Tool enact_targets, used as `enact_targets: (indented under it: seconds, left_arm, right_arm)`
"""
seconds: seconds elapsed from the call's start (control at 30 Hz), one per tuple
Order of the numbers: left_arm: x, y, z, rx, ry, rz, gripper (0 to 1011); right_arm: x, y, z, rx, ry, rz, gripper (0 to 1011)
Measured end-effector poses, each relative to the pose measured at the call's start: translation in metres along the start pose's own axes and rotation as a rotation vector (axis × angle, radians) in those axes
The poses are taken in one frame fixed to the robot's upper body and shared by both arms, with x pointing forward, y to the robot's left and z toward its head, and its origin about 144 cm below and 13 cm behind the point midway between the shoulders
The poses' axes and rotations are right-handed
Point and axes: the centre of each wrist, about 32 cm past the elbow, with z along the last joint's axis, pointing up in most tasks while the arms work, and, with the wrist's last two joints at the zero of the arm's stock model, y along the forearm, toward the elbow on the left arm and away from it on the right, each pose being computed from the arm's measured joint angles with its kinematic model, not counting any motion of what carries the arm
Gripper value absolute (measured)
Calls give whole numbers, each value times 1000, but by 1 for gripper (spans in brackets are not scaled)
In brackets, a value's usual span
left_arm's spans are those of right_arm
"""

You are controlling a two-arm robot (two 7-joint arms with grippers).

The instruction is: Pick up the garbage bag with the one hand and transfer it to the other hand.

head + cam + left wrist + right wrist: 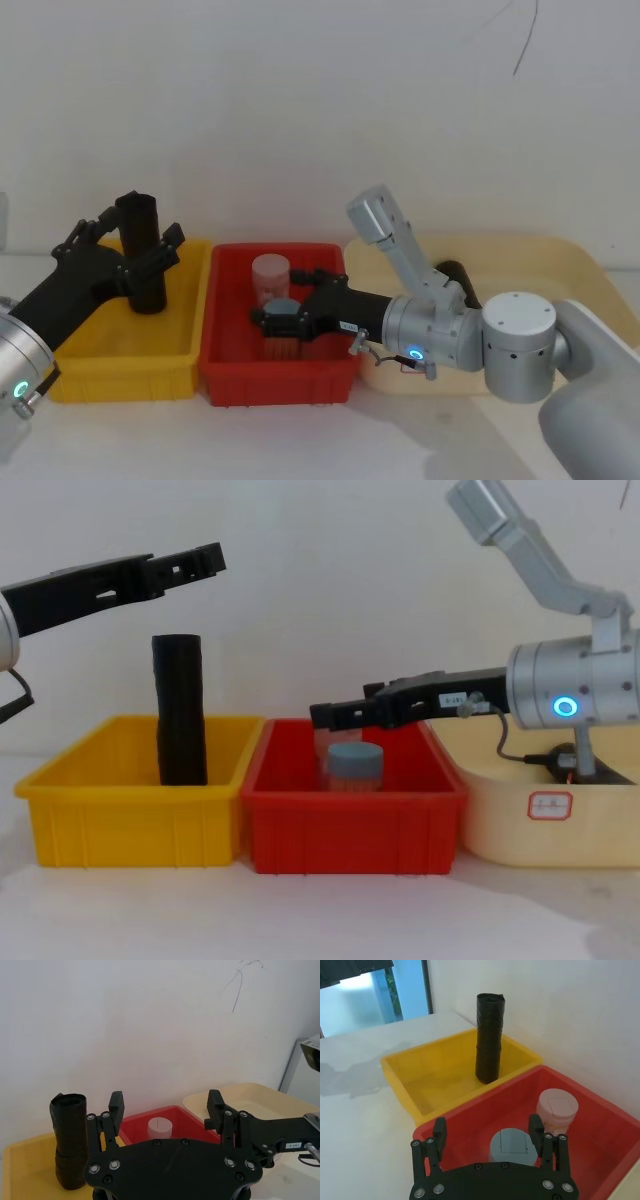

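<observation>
The garbage bag (145, 265) is a matte black roll standing upright in the yellow bin (120, 380), also seen in the chest view (180, 710) and the right wrist view (489, 1037). My left gripper (212, 556), on the green-lit wrist, hovers open above the roll's top. In the left wrist view the roll (70, 1140) stands outside the left gripper's (166, 1105) fingers, untouched. My right gripper (262, 318), with the white label and blue ring, is open low over the red bin (280, 385) and holds nothing.
In the red bin a grey-blue cylinder (512, 1142) sits under my right gripper (488, 1132), with a pale pink one (557, 1107) behind it. A beige tray (560, 260) at the right holds another dark roll (455, 272), partly hidden by the right arm. A white wall stands close behind.
</observation>
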Motion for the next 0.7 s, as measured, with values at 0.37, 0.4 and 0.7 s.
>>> enact_targets:
  seconds: [0.37, 0.4, 0.7]
  left_arm:
    - [0, 1, 0, 0, -2, 2, 1002]
    - [0, 1, 0, 0, -2, 2, 1002]
    - [1, 1, 0, 2, -3, 4, 1002]
  right_arm:
    - [5, 6, -8, 13, 4, 12, 1001]
    - [5, 6, -8, 13, 4, 12, 1001]
    - [7, 8, -16, 13, -7, 16, 1001]
